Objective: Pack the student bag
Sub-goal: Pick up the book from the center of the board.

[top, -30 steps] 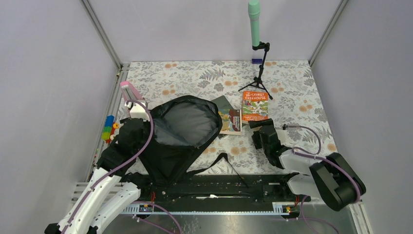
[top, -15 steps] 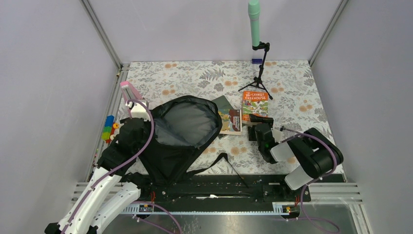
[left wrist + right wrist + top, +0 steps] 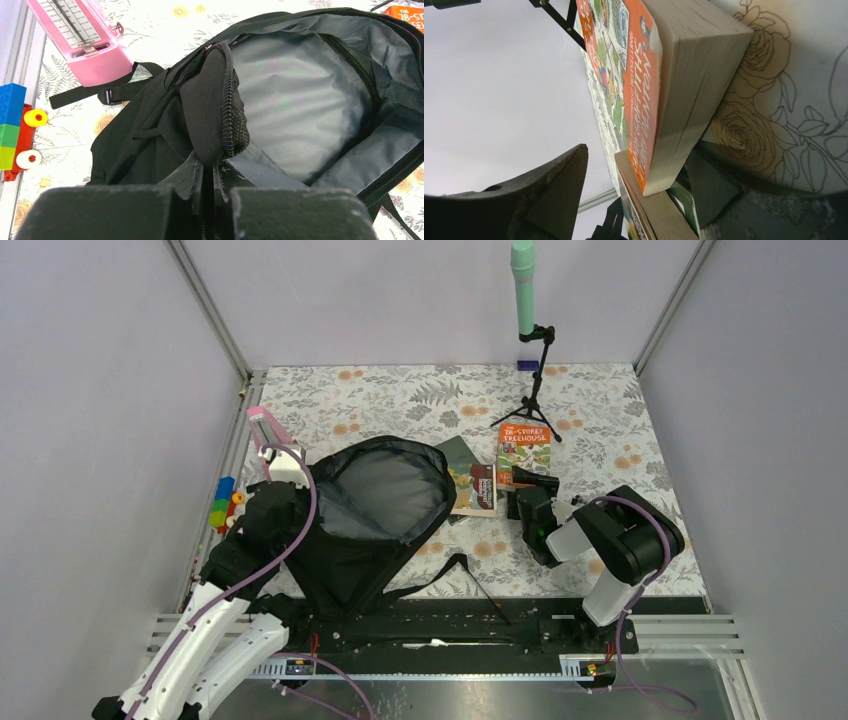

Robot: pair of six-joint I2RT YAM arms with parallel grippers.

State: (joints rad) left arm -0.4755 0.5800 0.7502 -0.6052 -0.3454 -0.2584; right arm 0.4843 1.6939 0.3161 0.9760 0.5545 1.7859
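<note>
The student bag lies flat on the floral surface, left of the middle. Its main compartment is unzipped and gapes wide, so the grey lining shows. A black strap trails from it toward the near edge.

The left gripper sits at the bag's left rim. Seen from the left wrist, its jaws are pinched tight on a fold of the zippered edge, holding that lip up.

Against the bag's right side lies a small stack of books, and just beside that is an orange book. The right gripper is at the orange book's near end. From the right wrist, its jaws are spread with the book's corner between them. The finger on the cover side stands clear of the cover.

A pink scaled device lies by the bag's far left corner, and coloured toy bricks sit near the left edge. At the far edge a black tripod holds a green tube upright.
</note>
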